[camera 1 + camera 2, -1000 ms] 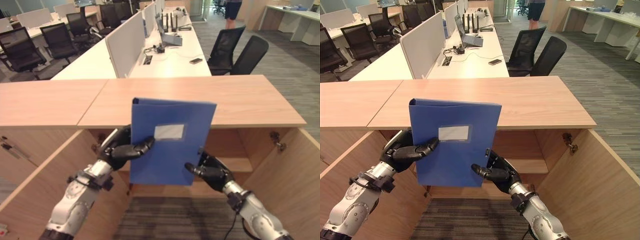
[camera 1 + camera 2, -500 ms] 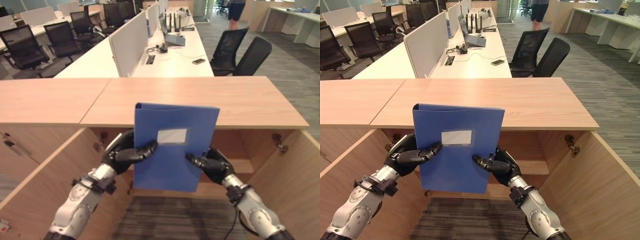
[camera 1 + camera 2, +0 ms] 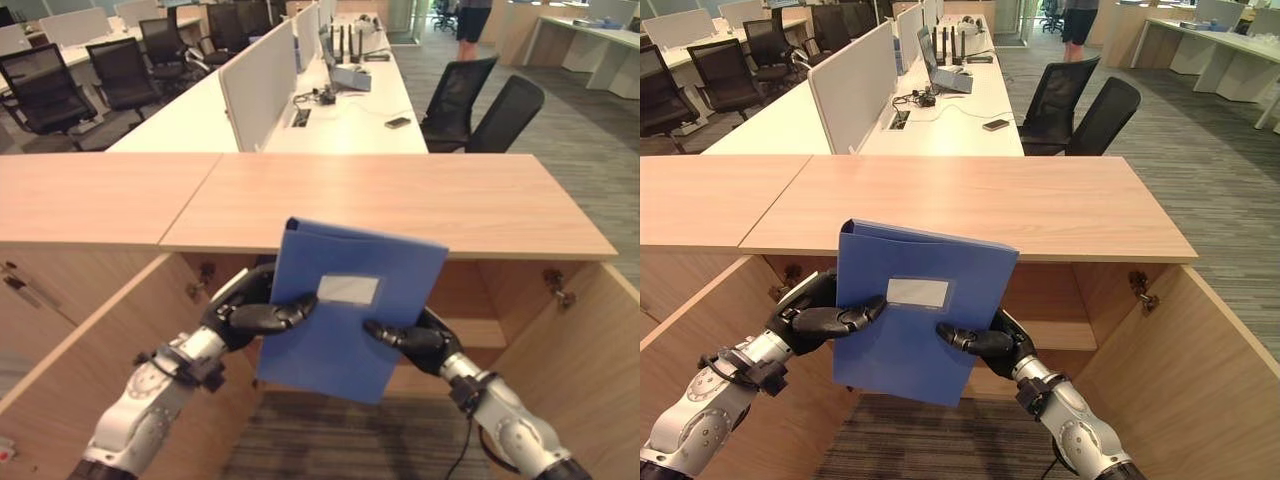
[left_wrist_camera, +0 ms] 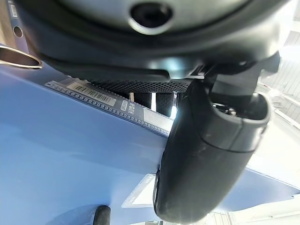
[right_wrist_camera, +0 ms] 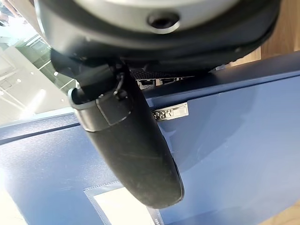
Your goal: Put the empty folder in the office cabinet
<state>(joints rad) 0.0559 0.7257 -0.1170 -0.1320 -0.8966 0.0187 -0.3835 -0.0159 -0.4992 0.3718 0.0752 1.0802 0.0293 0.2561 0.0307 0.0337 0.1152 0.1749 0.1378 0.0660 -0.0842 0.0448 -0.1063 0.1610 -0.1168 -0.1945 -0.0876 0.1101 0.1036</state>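
Left eye view: blue folder [image 3: 345,310] is held upright and a little tilted before the open office cabinet [image 3: 520,330], below its wooden top; I think two-sided holding will keep it steady for entering.
Right eye view: left hand [image 3: 820,318] is clamped on a side edge of the folder and right hand is still open around the other, thumbs across the front cover.
Left wrist view: thumb presses on the blue cover.
Right wrist view: thumb lies on the cover near the white label [image 5: 124,206].
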